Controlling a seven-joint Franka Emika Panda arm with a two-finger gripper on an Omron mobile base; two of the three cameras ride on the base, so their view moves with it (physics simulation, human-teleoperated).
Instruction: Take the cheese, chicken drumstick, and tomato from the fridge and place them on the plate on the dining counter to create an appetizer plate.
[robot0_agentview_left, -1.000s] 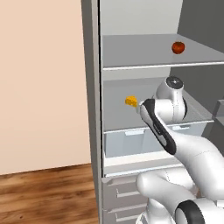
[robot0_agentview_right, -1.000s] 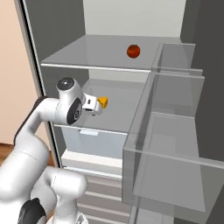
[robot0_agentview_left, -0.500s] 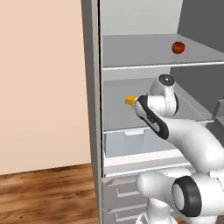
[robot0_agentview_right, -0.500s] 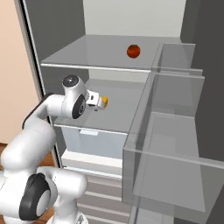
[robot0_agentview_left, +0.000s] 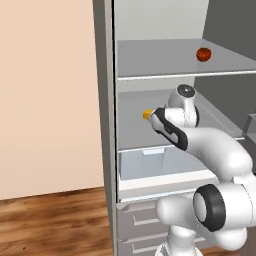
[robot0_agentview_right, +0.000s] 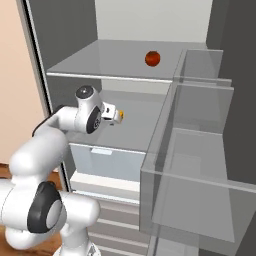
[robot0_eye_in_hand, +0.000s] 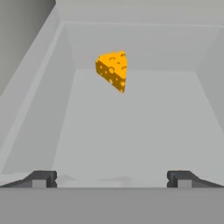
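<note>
Spread fully wide and empty, the robot's two-finger gripper (robot0_eye_in_hand: 111, 178) faces the small yellow-orange holed cheese wedge (robot0_eye_in_hand: 113, 69) on the grey fridge shelf (robot0_eye_in_hand: 131, 131), touching nothing.

Flat, even rendered light, soft faint shadows, no glare; slightly soft, low-resolution pictures throughout.

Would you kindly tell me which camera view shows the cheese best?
The hand view: the whole cheese wedge lies unobstructed ahead on the fridge shelf. In the left and right base views it peeks out small beside the arm.
</note>
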